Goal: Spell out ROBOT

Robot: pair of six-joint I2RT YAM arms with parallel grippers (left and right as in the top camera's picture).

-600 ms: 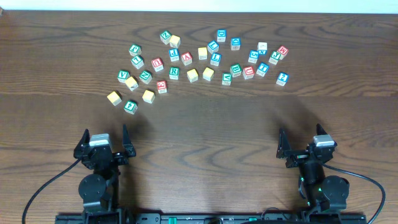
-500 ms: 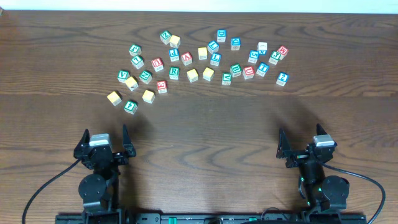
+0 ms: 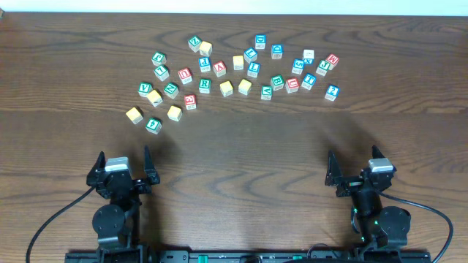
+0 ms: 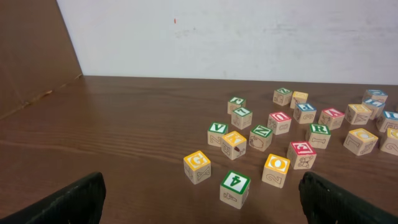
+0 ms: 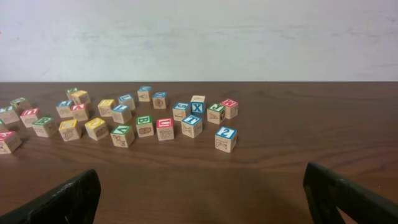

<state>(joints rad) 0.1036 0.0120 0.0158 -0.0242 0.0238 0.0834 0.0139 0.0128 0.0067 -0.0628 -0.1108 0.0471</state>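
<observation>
Several wooden letter blocks with coloured faces lie scattered across the far half of the table [image 3: 241, 73]. A green R block [image 4: 318, 134] and a yellow O block [image 4: 276, 169] show in the left wrist view, with a green 4 block [image 4: 235, 188] nearest. A green B block [image 5: 145, 125] shows in the right wrist view. My left gripper [image 3: 121, 165] is open and empty at the near left, well short of the blocks. My right gripper [image 3: 357, 168] is open and empty at the near right. Their fingertips frame each wrist view [image 4: 199, 202] [image 5: 199, 199].
A white wall runs behind the table's far edge [image 4: 249, 37]. A brown panel [image 4: 31, 50] stands at the left. Bare dark wood [image 3: 241, 153] lies between the block cluster and both grippers. A blue 2 block [image 5: 226, 138] is the nearest block on the right side.
</observation>
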